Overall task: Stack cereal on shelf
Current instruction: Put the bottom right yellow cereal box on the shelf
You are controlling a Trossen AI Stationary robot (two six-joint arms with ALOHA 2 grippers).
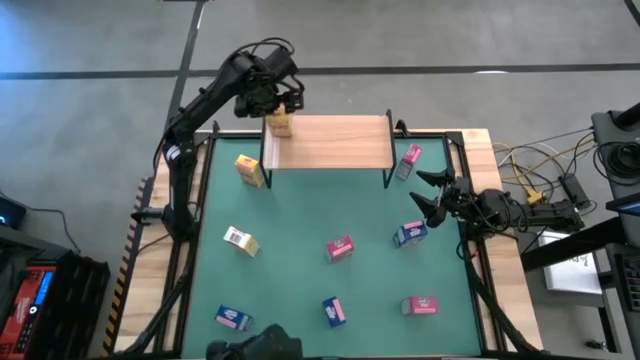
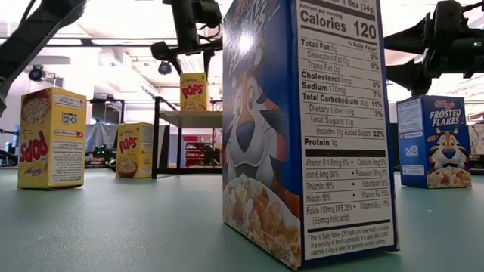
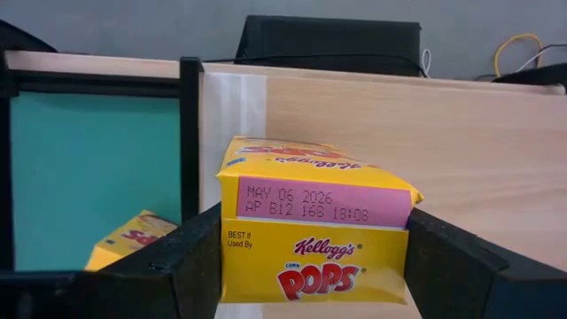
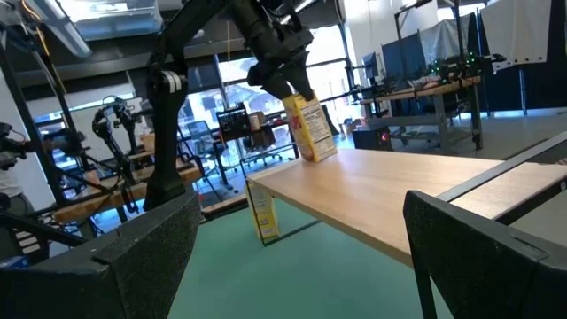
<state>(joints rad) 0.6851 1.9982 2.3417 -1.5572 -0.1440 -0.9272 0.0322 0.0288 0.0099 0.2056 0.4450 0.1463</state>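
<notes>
Item: yellow box [image 1: 279, 123] clamped in our left gripper [image 1: 277, 108] at the shelf's [image 1: 340, 142] far left corner; right gripper [image 1: 432, 196] open, empty; risk: released tilted, it topples off the edge.

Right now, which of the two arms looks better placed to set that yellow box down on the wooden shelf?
The left. The left gripper already clasps a yellow box over the shelf's left end. The right gripper is open and empty, beside the shelf near a blue box.
</notes>
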